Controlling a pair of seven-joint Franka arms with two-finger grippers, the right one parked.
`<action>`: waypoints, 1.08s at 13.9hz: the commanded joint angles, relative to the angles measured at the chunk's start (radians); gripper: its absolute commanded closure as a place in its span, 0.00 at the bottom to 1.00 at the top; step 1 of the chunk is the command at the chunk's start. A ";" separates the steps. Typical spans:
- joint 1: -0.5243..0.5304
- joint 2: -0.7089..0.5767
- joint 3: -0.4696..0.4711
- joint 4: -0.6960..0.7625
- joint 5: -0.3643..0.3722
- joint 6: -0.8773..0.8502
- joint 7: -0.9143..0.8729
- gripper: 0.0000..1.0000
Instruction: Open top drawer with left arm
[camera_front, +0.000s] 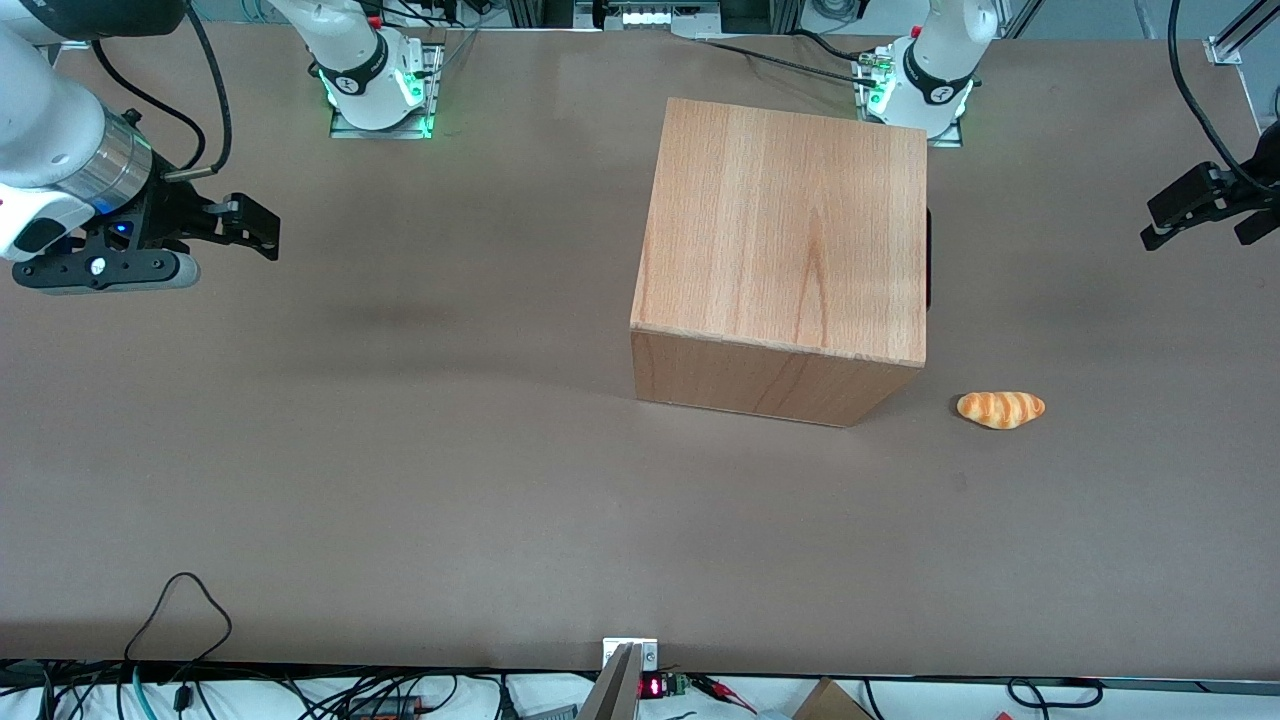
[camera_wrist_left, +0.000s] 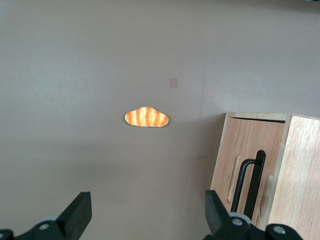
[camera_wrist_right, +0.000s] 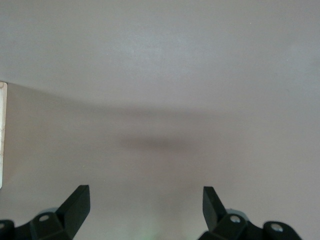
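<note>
Pale wood is what we are after: the top drawer (camera_wrist_left: 247, 160), a flat front panel with a long black handle (camera_wrist_left: 251, 177), sits shut in the big wooden cabinet box (camera_front: 785, 250). That box stands on the brown desk (camera_front: 400, 450) near the working arm's base, and the drawer front faces the working arm's end of the desk, so from the front camera only a dark sliver of handle shows at the box's edge.

Our glossy white left arm's black two-finger tool (camera_front: 1205, 205) hangs above the desk at that same end, roughly three o'clock from the box as the front camera sees it and well apart from it. Its fingers (camera_wrist_left: 77, 215) are spread wide, with nothing between them.

A small orange striped bread roll (camera_front: 1001, 409) lies on the desk near the box's front-camera corner (not part of our job).

What could go wrong, in our judgement: the handle is thin and close to the panel, so a slightly misaligned approach could strike the panel or slip off the bar. Pulling off-axis could jam the drawer or drag the whole box, which seems unanchored. A low sweep might also nudge the roll.
</note>
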 joint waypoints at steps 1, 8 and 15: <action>-0.004 0.000 0.003 0.018 -0.011 -0.037 0.027 0.00; -0.003 -0.001 0.003 0.024 -0.016 -0.050 0.027 0.00; -0.015 0.012 0.000 -0.024 -0.057 -0.048 0.027 0.00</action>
